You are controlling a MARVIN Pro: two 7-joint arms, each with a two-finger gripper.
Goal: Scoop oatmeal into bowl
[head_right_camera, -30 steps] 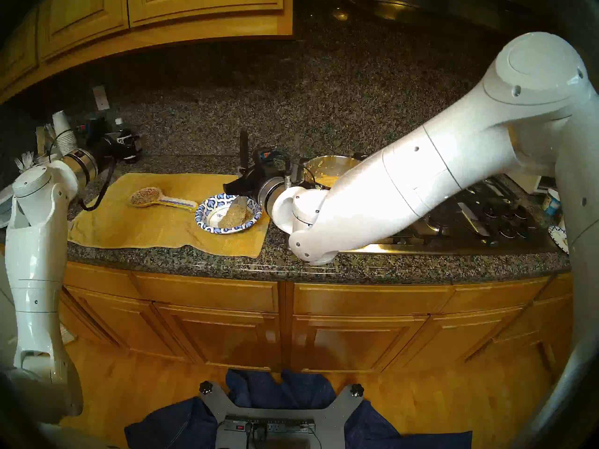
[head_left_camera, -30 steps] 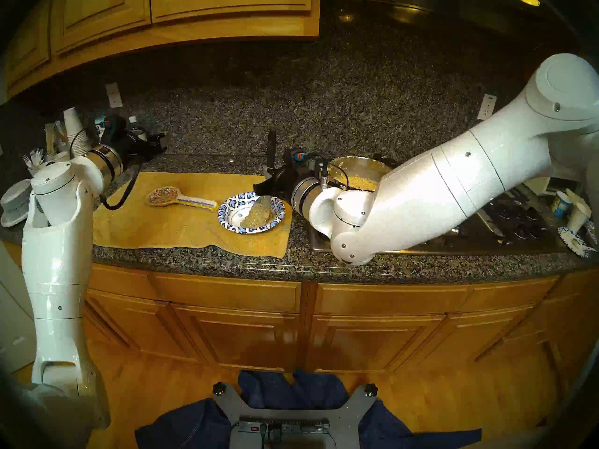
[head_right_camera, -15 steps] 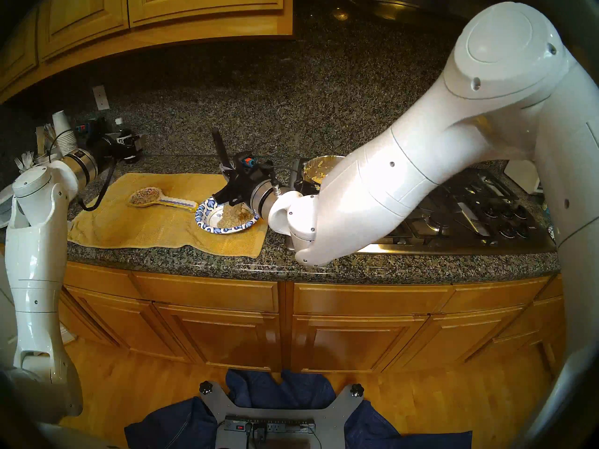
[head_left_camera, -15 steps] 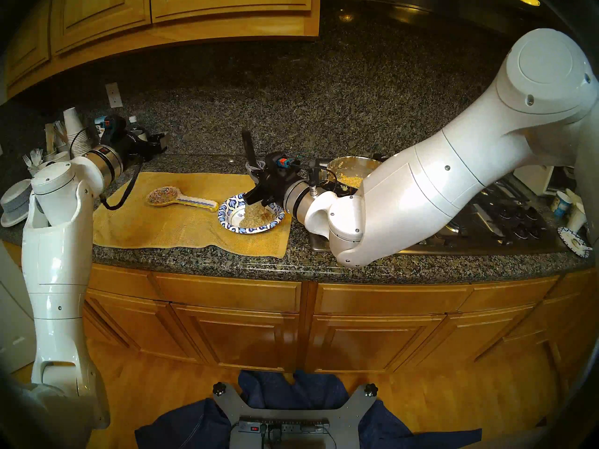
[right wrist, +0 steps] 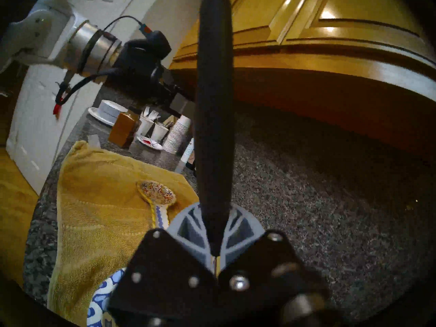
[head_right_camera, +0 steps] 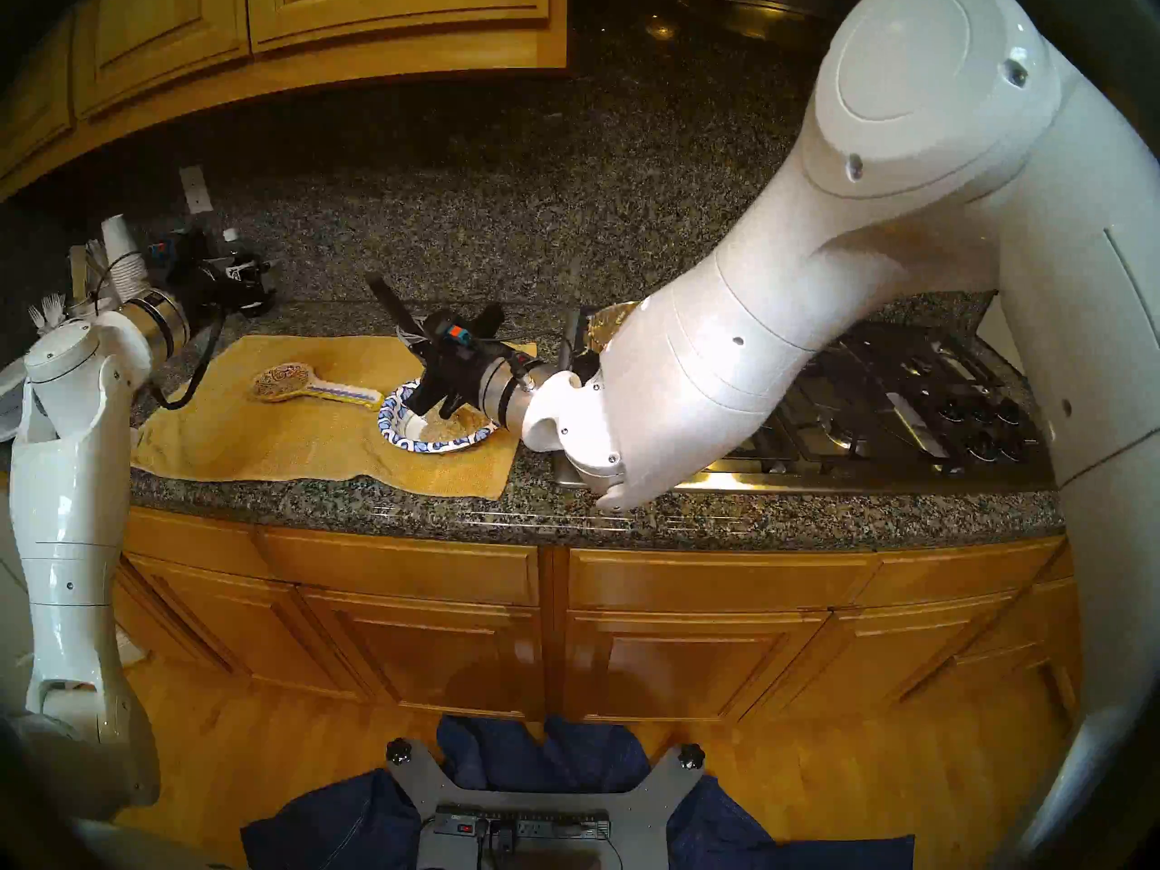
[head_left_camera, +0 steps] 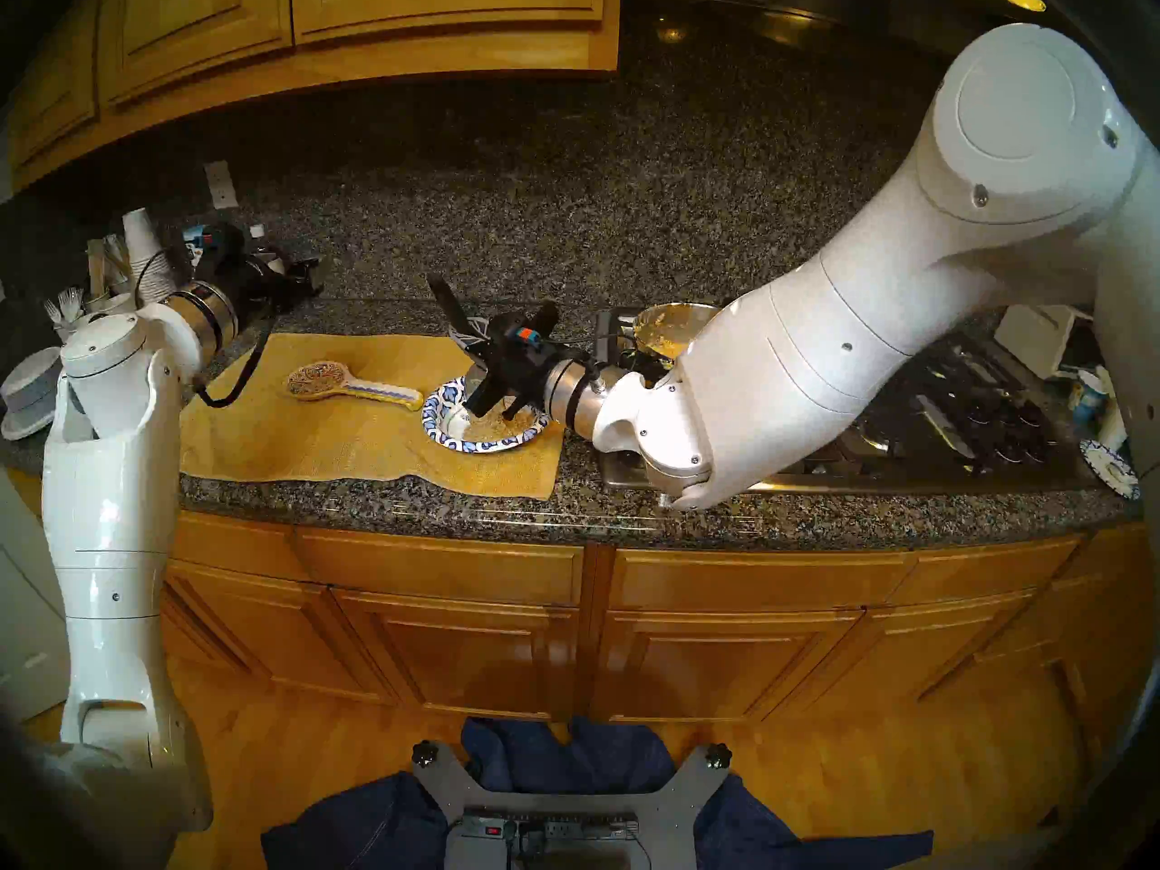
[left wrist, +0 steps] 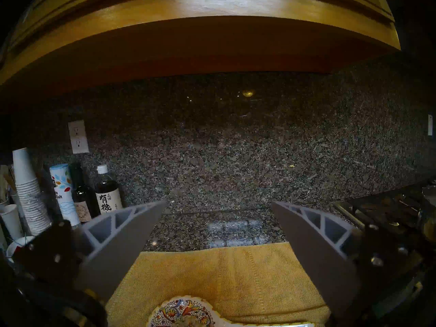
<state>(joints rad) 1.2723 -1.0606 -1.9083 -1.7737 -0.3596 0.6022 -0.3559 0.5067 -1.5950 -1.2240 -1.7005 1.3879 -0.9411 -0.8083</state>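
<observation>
The blue-and-white paper bowl (head_left_camera: 439,424) (head_right_camera: 390,424) (right wrist: 99,295) sits on a yellow towel (head_left_camera: 351,442) and holds a heap of tan oatmeal (head_left_camera: 493,429) (head_right_camera: 449,432). My right gripper (head_left_camera: 472,338) (head_right_camera: 417,340) (right wrist: 214,215) hangs over the bowl, rolled over and shut on a black utensil handle (head_left_camera: 447,300) (right wrist: 213,107) that points up and left. The utensil's head is hidden behind the gripper. More oatmeal lies in the steel pot (head_left_camera: 665,332) (head_right_camera: 606,322) behind my right forearm. My left gripper (head_left_camera: 307,272) (left wrist: 218,213) stands open and empty over the towel's far left.
A painted ceramic spoon rest (head_left_camera: 351,385) (left wrist: 181,312) lies on the towel left of the bowl. Stacked paper cups (left wrist: 28,196) and bottles (left wrist: 106,192) crowd the back left. Grey-and-white stacked bowls (head_left_camera: 31,391) sit far left; the gas stove (head_left_camera: 973,423) is on the right.
My right wrist has rolled and shifted left over the bowl, swinging the handle leftward. The oatmeal that lay on the utensil's blade has dropped into the bowl. The left arm has not moved.
</observation>
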